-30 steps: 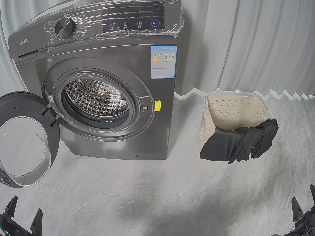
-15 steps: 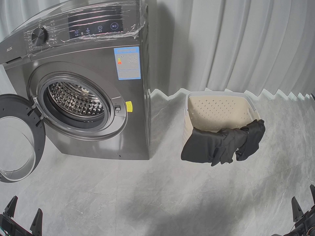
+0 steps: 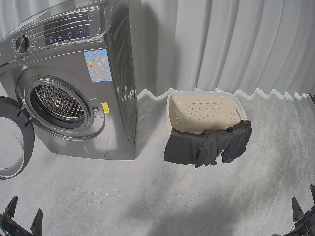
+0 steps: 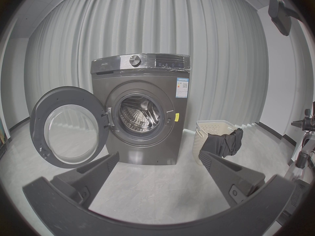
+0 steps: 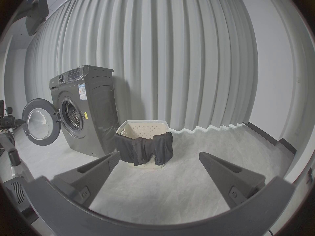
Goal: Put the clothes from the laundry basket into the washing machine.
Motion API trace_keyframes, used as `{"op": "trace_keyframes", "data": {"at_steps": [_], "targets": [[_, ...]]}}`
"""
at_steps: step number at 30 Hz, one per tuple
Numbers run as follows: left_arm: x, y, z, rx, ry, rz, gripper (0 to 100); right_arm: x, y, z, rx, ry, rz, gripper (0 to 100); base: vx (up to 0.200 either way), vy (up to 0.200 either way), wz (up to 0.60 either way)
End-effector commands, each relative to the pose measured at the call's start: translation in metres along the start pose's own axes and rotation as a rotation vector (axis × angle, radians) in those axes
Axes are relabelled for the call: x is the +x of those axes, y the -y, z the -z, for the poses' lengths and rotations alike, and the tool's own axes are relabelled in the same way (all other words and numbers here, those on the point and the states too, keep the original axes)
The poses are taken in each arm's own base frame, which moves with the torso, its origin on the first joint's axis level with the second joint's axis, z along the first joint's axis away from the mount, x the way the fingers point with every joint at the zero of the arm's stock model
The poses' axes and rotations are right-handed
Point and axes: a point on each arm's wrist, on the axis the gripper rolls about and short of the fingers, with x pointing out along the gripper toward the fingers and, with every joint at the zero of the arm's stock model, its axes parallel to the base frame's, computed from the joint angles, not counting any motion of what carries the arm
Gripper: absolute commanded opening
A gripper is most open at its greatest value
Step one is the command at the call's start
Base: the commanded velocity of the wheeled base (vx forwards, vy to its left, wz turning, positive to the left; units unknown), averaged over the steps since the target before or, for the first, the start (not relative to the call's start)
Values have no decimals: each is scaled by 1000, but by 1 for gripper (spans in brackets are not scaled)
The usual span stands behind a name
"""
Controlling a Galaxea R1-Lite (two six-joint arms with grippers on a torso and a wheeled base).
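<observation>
A grey front-loading washing machine [image 3: 75, 92] stands at the left with its round door [image 3: 11, 138] swung wide and the steel drum [image 3: 55, 104] bare. To its right sits a cream laundry basket [image 3: 203, 110] on the floor. A black garment [image 3: 206, 143] hangs over the basket's near rim. My left gripper [image 3: 23, 212] is open at the lower left, far from both. At the lower right my right gripper [image 3: 305, 202] is open too, with nothing between its fingers. The left wrist view faces the washing machine [image 4: 141, 108] and basket [image 4: 213, 131]; the right wrist view faces the basket [image 5: 144, 131] and garment [image 5: 144, 149].
Pale pleated curtains [image 3: 229, 36] close off the back of the room. Grey marble-look floor [image 3: 157, 194] spreads wide between me and the basket. The open door [image 4: 67, 127] juts out on the machine's left side.
The whole head view has swung to the right: washer and basket both sit further left in the picture. The grippers hold the same places, both open.
</observation>
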Motion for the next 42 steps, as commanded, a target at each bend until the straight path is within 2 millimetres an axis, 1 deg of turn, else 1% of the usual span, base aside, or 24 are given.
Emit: {"op": "trace_keyframes", "data": {"at_steps": [1,2,8,17,38,42], "targets": [[0,0,5,0,1,1,100,0,0,5,0,-3,-1,100,0,0,0],[0,0,5,-2,1,1,100,0,0,5,0,-3,-1,100,0,0,0],[0,0,5,-2,1,1,100,0,0,5,0,-3,-1,100,200,0,0],[0,0,5,3,1,-1,100,0,0,5,0,-3,-1,100,0,0,0],[0,0,5,4,0,-1,100,0,0,5,-2,-3,-1,100,0,-200,0],[0,0,5,4,0,-1,100,0,0,5,-2,-3,-1,100,0,0,0]]}}
